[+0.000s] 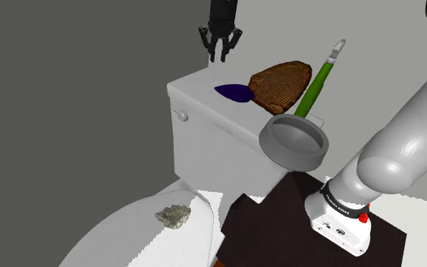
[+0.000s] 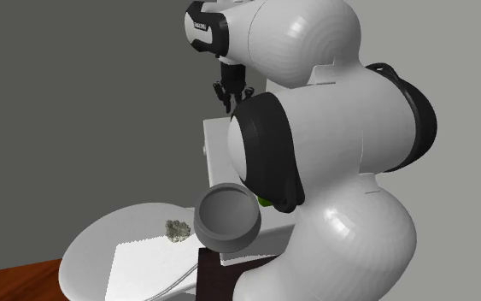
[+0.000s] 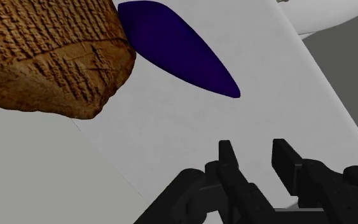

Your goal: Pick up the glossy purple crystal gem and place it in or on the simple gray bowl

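My black two-finger gripper point(image 1: 220, 54) hangs at the shoulder view's upper middle, fingers slightly apart and empty. Below it, the glossy dark purple pointed gem point(image 1: 234, 92) lies on the white toilet tank lid point(image 1: 200, 85), right against a brown inscribed stone tablet point(image 1: 281, 82). On descent I risk a finger catching the tablet, or the tapered gem squirting free. The gray round bowl point(image 1: 291, 158) looks perched at the lid's edge; a knock could topple it.

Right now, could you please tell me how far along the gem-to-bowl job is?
Done: nothing yet; the purple gem lies on the toilet tank lid, beside the brown tablet. In hand: the end effector hovers above the lid, open and holding nothing. Left: grasp the gem, lift it and set it in the gray bowl, which looks empty.
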You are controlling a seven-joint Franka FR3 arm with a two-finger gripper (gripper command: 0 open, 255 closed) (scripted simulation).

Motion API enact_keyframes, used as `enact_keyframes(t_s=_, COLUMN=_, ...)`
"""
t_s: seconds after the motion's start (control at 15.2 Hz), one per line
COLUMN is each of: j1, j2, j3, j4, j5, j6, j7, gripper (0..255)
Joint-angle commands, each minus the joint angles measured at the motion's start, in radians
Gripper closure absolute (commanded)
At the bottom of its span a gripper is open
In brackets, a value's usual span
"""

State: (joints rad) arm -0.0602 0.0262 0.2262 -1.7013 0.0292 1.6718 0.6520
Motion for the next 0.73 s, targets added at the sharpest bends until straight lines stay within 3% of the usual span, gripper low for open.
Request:
enact_keyframes(t_s=0.0, j1=0.0, j2=0.0, j3=0.0, j4=0.0, j5=0.0, j6=0.0, j7=0.0, gripper=255)
enact_keyframes(t_s=0.46, j1=0.0, j2=0.0, j3=0.0, j4=0.0, j5=0.0, j6=0.0, j7=0.0, gripper=255)
enact_keyframes(t_s=0.53, j1=0.0, j2=0.0, j3=0.0, j4=0.0, j5=0.0, j6=0.0, j7=0.0, gripper=0)
enact_keyframes(t_s=0.66, j1=0.006, j2=-0.052, j3=0.008, j4=-0.092, j5=-0.005, j6=0.02, j7=-0.16, gripper=0)
